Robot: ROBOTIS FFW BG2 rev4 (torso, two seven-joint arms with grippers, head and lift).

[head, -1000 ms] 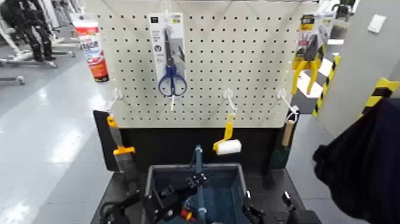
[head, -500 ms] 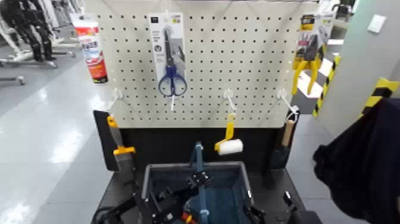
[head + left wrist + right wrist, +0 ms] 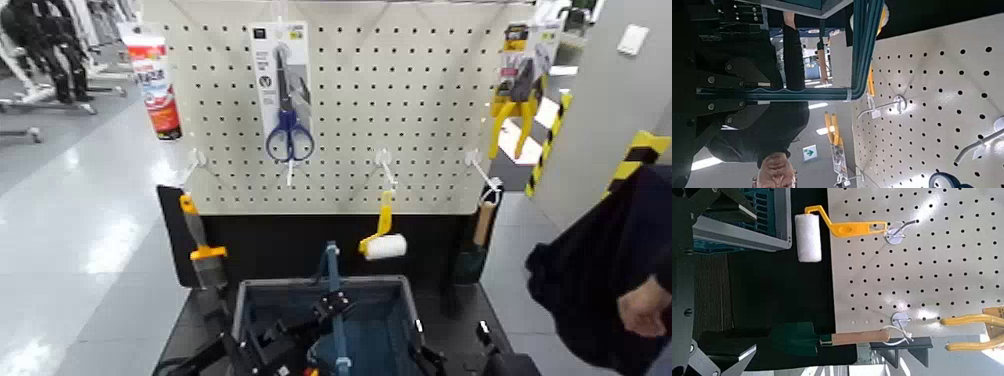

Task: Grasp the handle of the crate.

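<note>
My left gripper (image 3: 335,303) reaches over the blue-grey slotted plastic crate (image 3: 400,300), its black fingers (image 3: 340,298) right against the thin blue plastic handle (image 3: 330,265) that arches upright over the crate's middle. The fingers are clamped on the bail, so the grasp looks confirmed. My right gripper (image 3: 485,340) waits low beside the crate, well apart from the handle, fingers wide open. Beyond both hangs a white pegboard (image 3: 420,120) with a yellow-handled paint roller (image 3: 383,240).
</note>
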